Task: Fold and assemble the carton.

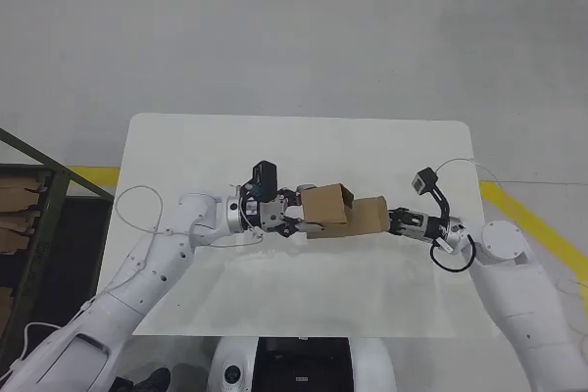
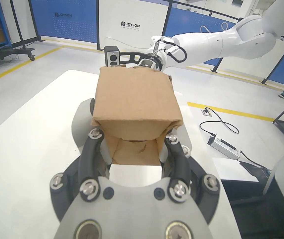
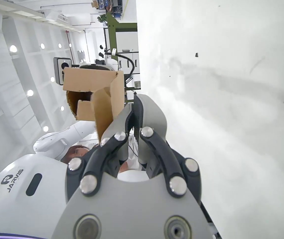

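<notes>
**Two claws meet on a carton at mid-table**

A white table [image 1: 372,147] stands on a grey floor [image 1: 274,59] with yellow lines [image 1: 514,211] and blue fence panels [image 2: 65,16] behind. Over its middle, the left gripper [image 1: 296,218] spreads wide and clamps one end of the brown carton [image 1: 338,209]. The right gripper [image 3: 133,108] is closed at the opposite flap [image 3: 103,110]; whether it pinches cardboard is hard to make out. The carton hides the left fingertips.

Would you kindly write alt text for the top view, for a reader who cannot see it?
Seen from above, a brown carton is held at the middle of a white table: the left gripper grips one end, and the right gripper sits closed at a flap at the opposite end.
</notes>
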`<state>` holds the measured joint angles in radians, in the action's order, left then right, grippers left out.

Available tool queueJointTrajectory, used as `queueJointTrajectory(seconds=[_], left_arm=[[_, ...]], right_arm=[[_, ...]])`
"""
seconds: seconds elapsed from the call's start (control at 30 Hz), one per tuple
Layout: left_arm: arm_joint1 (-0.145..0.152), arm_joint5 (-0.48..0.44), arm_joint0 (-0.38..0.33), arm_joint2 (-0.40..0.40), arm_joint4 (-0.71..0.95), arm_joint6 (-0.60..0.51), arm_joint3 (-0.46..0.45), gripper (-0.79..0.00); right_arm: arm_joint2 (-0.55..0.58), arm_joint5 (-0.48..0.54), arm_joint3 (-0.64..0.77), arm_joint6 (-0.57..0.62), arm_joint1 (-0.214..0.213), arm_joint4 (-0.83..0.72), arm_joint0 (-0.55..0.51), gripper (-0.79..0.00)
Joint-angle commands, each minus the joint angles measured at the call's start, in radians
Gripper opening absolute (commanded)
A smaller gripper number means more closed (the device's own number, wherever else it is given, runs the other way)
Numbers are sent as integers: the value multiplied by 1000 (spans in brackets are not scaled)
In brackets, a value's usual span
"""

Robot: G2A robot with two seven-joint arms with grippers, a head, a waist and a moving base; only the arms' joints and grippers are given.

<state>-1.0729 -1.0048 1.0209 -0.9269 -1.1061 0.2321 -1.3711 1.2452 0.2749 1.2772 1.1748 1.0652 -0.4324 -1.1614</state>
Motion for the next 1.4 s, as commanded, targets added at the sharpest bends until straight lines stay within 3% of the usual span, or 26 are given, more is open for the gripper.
queueJointTrajectory(seconds=[0.0,1.0,1.27,1.37], left_arm=[[-3,-1,-5,5,-2,-7,9,-317],[-29,76,-18,39,-133,-38,24,-256],[-30,89,-10,36,-160,-35,22,-212],[-30,90,-9,34,-163,-34,22,-200]], right_arm=[[-4,3,9,14,0,-1,3,-785],[9,13,123,-1,-15,38,-25,-785],[3,11,131,3,-17,37,-30,-757],[-5,4,132,0,-17,48,-27,-693]])
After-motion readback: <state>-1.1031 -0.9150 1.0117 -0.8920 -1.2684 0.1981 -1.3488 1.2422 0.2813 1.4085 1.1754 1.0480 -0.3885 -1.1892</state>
